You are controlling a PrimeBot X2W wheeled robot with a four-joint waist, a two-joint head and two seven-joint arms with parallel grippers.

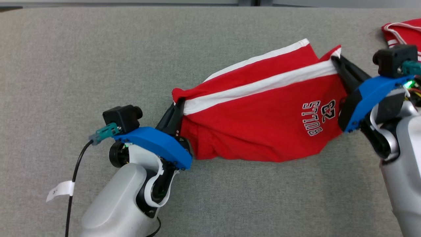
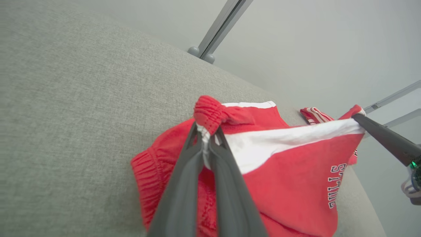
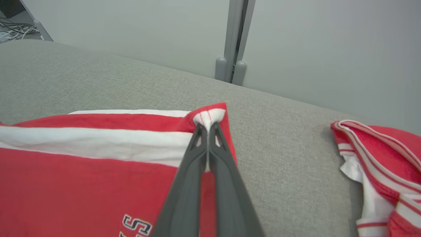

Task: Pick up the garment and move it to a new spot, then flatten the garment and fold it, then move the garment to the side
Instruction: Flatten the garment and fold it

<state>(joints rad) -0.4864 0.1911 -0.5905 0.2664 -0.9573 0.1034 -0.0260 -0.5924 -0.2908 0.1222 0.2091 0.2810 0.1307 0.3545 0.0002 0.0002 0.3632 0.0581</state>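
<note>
Red knit shorts (image 1: 263, 118) with a white side stripe and upside-down "BULLS 23" lettering, held up and stretched sideways over the grey fabric-covered tabletop (image 1: 82, 65), right of centre. Lower edge sagging toward the surface, contact unclear. Pulled taut between two ends, probably to spread the cloth before laying it flat for folding. Left gripper (image 1: 179, 103), long dark fingers clenched on the gathered elastic waistband at the shorts' left end, with just a sliver of bunched cloth between the jaws. Right gripper (image 1: 336, 60), jaws pressed fully together, pinching the striped hem corner at the right end. Second red-and-white garment (image 1: 403, 31) lying apart at the table's far right edge, near the right gripper but free of it.
</note>
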